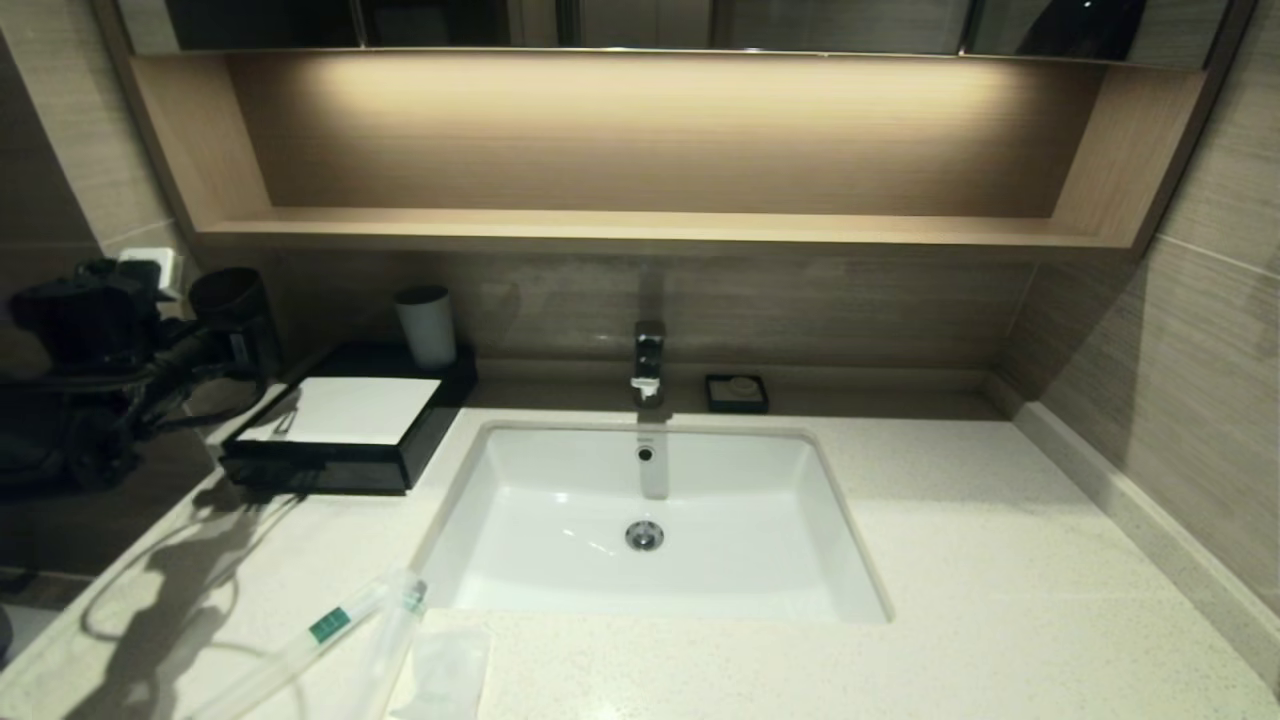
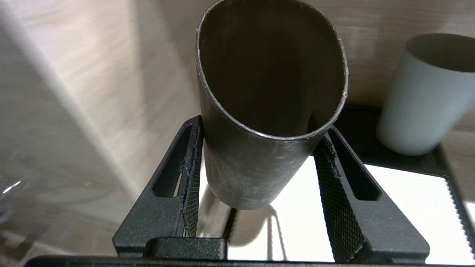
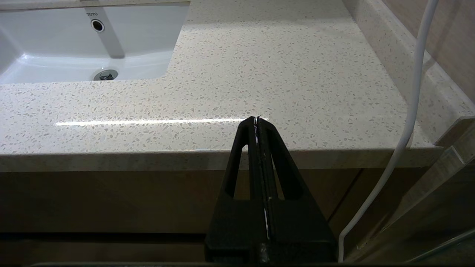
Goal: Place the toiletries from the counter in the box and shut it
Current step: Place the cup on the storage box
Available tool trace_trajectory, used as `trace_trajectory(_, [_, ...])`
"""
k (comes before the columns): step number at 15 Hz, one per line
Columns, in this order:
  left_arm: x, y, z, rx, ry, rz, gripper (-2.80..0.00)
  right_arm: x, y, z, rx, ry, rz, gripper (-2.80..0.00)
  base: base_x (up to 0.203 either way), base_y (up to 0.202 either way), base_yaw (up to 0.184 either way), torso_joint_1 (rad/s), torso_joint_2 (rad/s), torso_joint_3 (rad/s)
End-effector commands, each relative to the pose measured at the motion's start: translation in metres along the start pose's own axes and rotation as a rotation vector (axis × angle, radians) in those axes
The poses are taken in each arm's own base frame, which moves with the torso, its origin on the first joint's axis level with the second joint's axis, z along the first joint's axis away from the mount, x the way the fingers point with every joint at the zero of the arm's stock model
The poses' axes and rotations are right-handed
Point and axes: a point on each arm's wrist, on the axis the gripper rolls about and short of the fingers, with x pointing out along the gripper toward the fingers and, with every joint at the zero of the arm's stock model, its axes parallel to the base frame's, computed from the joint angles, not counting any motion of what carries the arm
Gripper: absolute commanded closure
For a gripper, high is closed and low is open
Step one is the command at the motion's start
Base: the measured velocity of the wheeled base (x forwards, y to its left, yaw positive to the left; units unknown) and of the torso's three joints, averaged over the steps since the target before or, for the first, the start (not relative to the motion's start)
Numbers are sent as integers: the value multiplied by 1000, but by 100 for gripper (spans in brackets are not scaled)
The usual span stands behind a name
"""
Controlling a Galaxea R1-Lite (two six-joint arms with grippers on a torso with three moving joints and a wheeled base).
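Note:
My left gripper [image 1: 215,340] is shut on the dark grey cup [image 1: 232,305] and holds it in the air over the left back part of the box [image 1: 310,470]. In the left wrist view the fingers [image 2: 185,174] press both sides of the cup [image 2: 267,111] above the box's white top panel [image 2: 404,207]. The box's drawer looks pushed in. The toiletries lie on the counter [image 1: 1000,600] at the front left: a long clear packet with a green label [image 1: 330,625], a second clear packet [image 1: 398,630] and a white sachet [image 1: 445,670]. My right gripper [image 3: 256,119] is shut and empty by the counter's front edge.
A pale grey cup [image 1: 426,325] stands on the box's back right corner and shows in the left wrist view [image 2: 423,100]. The white sink [image 1: 560,500] with its faucet [image 1: 648,360] is at centre. A small black soap dish [image 1: 737,392] sits behind. A white cable [image 3: 412,111] hangs at the right.

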Motion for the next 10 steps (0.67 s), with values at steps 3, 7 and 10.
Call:
trace_trajectory(3, [12, -20, -10, 4, 5, -75, 0, 0, 0, 0, 1, 2, -1, 0, 0, 0, 0, 0, 0, 0])
trace_trajectory(7, [21, -29, -19, 6, 18, -99, 0, 0, 0, 0, 0, 4, -1, 0, 0, 0, 0, 0, 0, 0])
trace_trajectory(10, [35, -28, -13, -1, 1, -104, 0, 0, 0, 0, 0, 4, 0, 0, 0, 0, 0, 0, 0, 0])
